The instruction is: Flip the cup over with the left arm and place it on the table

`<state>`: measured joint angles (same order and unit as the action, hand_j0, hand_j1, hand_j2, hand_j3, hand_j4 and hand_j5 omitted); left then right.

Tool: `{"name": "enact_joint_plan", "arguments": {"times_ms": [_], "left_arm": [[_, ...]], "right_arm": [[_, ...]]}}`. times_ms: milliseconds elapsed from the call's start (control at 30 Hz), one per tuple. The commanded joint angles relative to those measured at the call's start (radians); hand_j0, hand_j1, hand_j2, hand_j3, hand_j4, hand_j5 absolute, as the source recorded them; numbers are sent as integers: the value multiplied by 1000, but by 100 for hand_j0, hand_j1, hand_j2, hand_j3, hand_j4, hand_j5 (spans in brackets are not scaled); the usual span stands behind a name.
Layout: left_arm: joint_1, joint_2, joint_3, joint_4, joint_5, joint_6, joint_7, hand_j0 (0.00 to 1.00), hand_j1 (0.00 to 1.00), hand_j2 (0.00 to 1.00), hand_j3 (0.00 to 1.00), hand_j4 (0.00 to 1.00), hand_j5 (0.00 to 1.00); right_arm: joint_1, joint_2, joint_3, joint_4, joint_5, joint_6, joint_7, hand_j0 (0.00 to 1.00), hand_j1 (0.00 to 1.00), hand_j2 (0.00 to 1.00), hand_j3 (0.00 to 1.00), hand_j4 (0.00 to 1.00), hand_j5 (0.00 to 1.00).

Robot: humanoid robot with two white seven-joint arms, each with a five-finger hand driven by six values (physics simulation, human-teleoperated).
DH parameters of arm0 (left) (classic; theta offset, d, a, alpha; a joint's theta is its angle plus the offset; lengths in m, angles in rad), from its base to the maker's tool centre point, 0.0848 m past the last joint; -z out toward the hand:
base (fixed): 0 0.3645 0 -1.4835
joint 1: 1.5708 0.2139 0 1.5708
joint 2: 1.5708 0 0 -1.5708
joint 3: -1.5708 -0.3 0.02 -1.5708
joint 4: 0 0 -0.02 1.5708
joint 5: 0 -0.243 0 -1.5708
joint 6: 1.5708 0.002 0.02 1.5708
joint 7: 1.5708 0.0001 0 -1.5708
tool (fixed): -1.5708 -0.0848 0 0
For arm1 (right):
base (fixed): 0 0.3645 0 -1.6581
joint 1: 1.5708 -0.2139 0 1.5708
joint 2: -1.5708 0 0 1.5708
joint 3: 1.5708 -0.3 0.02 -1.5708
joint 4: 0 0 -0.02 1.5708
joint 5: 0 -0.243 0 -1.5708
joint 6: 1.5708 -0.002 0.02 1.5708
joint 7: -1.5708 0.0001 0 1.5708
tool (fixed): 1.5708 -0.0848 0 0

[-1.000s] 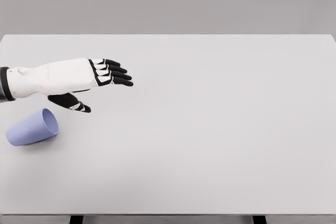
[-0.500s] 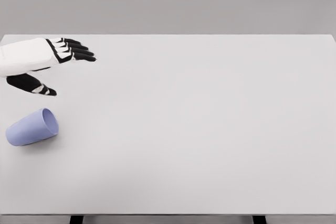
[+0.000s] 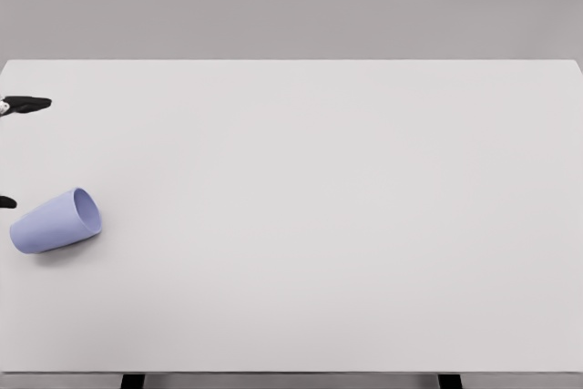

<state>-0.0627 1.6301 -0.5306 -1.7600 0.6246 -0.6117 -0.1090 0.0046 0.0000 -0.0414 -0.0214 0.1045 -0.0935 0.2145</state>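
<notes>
Lying tipped on the desk (image 3: pixel 346 225) near its left edge, a lavender cup (image 3: pixel 55 221), mouth facing right. Showing only black fingertips (image 3: pixel 27 103) of the left hand at the left border, above the cup and apart from it.

Only the very tips of the left hand (image 3: pixel 9 152) show, at the nine o'clock edge of the head view. One dark fingertip (image 3: pixel 27 104) pokes in pointing toward three o'clock, with a sliver of white just behind it at the frame edge, and a second, smaller dark tip sits lower on the same edge, well apart from the first. The gap between the two tips suggests the fingers are spread, though the palm, wrist and arm lie outside the frame; the right arm does not show anywhere.
</notes>
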Motion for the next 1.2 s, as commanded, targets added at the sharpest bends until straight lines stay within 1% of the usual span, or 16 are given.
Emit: {"name": "enact_joint_plan", "arguments": {"times_ms": [0, 33, 67, 133, 167, 200, 233, 300, 367, 400, 500, 600, 667, 867, 967, 1167], "left_arm": [[-2, -13, 1, -3, 24, 1, -17, 100, 100, 100, 100, 100, 100], [0, -71, 4, -3, 24, 1, -72, 100, 100, 100, 100, 100, 100], [-2, -139, 4, -3, 24, 105, -95, 100, 100, 100, 100, 100, 100], [-2, -223, 4, -3, 24, 224, -95, 100, 100, 100, 100, 100, 100], [0, -228, 1, -3, 26, 227, -94, 100, 100, 100, 100, 100, 100], [3, -228, -5, -3, 46, 228, -84, 100, 100, 100, 100, 100, 100], [18, -222, -8, -3, 83, 228, -83, 100, 100, 100, 100, 100, 100], [40, -214, -8, -3, 90, 227, -81, 100, 100, 100, 100, 100, 100], [47, -204, -11, 4, 92, 230, -80, 100, 100, 100, 100, 100, 100], [61, -200, -9, 7, 90, 234, -75, 100, 100, 100, 100, 100, 100], [66, -197, -8, 8, 81, 280, 17, 100, 100, 100, 100, 100, 100], [72, -196, -8, 10, 78, 325, 22, 100, 100, 100, 100, 100, 100], [73, -197, -8, 8, 50, 371, 22, 100, 100, 100, 100, 100, 100], [89, -196, -8, 10, 10, 377, 22, 100, 100, 100, 100, 100, 100], [92, -204, -9, 27, -39, 377, 22, 100, 100, 100, 100, 100, 100], [93, -207, -12, 34, -40, 379, 20, 100, 100, 100, 100, 100, 100]], "right_arm": [[0, 0, 0, 0, 0, 0, 0, 100, 100, 100, 100, 100, 100], [0, 0, 0, 0, 0, 0, 0, 100, 100, 100, 100, 100, 100], [0, 0, 0, 0, 0, 0, 0, 100, 100, 100, 100, 100, 100], [0, 0, 0, 0, 0, 0, 0, 100, 100, 100, 100, 100, 100], [0, 0, 0, 0, 0, 0, 0, 100, 100, 100, 100, 100, 100], [0, 0, 0, 0, 0, 0, 0, 100, 100, 100, 100, 100, 100], [0, 0, 0, 0, 0, 0, 0, 100, 100, 100, 100, 100, 100], [0, 0, 0, 0, 0, 0, 0, 100, 100, 100, 100, 100, 100], [0, 0, 0, 0, 0, 0, 0, 100, 100, 100, 100, 100, 100], [0, 0, 0, 0, 0, 0, 0, 100, 100, 100, 100, 100, 100], [0, 0, 0, 0, 0, 0, 0, 100, 100, 100, 100, 100, 100], [0, 0, 0, 0, 0, 0, 0, 100, 100, 100, 100, 100, 100], [0, 0, 0, 0, 0, 0, 0, 100, 100, 100, 100, 100, 100], [0, 0, 0, 0, 1, 0, 0, 100, 100, 100, 100, 100, 100], [0, 0, 0, 0, 0, 0, 0, 100, 100, 100, 100, 100, 100], [0, 0, 0, 0, 0, 0, 0, 100, 100, 100, 100, 100, 100]]}}
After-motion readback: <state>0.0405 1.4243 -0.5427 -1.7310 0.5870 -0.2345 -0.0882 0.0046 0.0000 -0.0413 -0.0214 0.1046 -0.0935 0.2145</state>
